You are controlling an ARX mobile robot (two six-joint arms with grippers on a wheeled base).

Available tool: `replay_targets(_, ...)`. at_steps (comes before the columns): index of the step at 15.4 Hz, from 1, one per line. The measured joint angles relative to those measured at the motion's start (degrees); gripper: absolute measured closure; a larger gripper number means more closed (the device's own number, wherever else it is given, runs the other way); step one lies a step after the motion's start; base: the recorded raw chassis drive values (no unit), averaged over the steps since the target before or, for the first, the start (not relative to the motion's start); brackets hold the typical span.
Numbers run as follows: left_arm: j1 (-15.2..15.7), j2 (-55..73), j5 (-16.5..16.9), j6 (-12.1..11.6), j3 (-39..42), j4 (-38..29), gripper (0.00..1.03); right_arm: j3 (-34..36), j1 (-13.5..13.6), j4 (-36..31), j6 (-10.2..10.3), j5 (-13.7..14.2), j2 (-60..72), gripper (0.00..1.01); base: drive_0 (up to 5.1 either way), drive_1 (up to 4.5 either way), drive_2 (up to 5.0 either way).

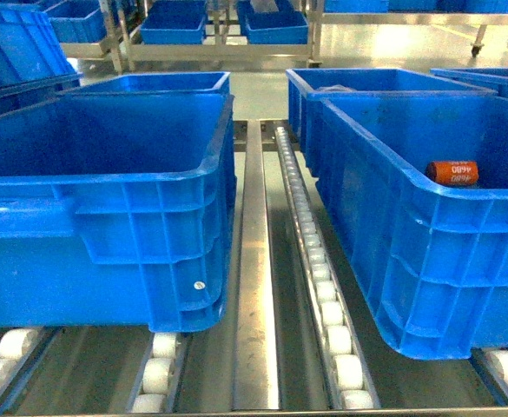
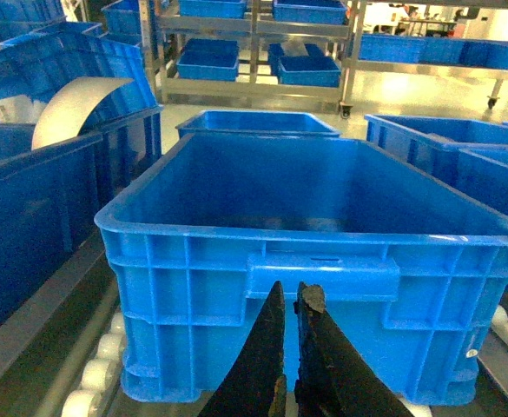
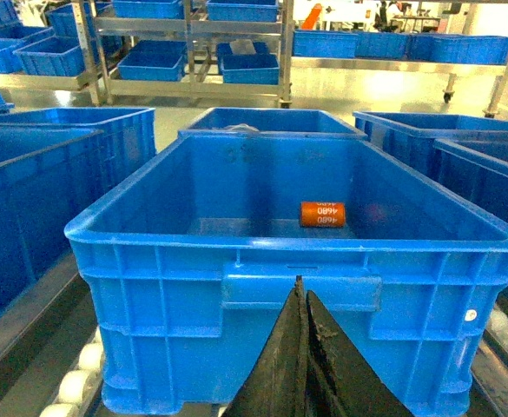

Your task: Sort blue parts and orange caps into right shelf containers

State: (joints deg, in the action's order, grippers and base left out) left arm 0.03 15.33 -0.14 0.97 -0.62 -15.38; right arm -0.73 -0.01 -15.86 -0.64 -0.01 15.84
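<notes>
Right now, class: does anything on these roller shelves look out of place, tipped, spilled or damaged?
Nothing stands out. One orange cap lies on its side inside the right crate; the left crate sits level on the rollers. No spills or damage show.

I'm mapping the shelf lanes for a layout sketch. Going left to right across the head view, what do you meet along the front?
Large open-topped blue plastic crate on the left → flat steel centre rail → strip of small white rollers → large blue plastic crate on the right → small orange cylindrical cap with white digits, lying inside that crate.
</notes>
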Motion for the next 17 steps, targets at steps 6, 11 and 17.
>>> replay_targets(6,0.0,-9.73,0.0,-0.02,-0.11,11.89,1.01,-0.04,0.0,10.34,0.02,0.02,-8.72,1.0,0.0,0.0,0.0)
replay_targets(11,0.0,-14.75,0.11,-0.2,0.0,15.69,1.01,-0.02,0.0,16.17,0.07,0.0,-15.52,1.0,0.0,0.0,0.0)
replay_targets(17,0.0,-14.75,0.13,-0.17,-0.02,15.67,0.31,-0.02,0.0,16.13,0.04,0.0,-15.52,0.28,0.0,0.0,0.0)
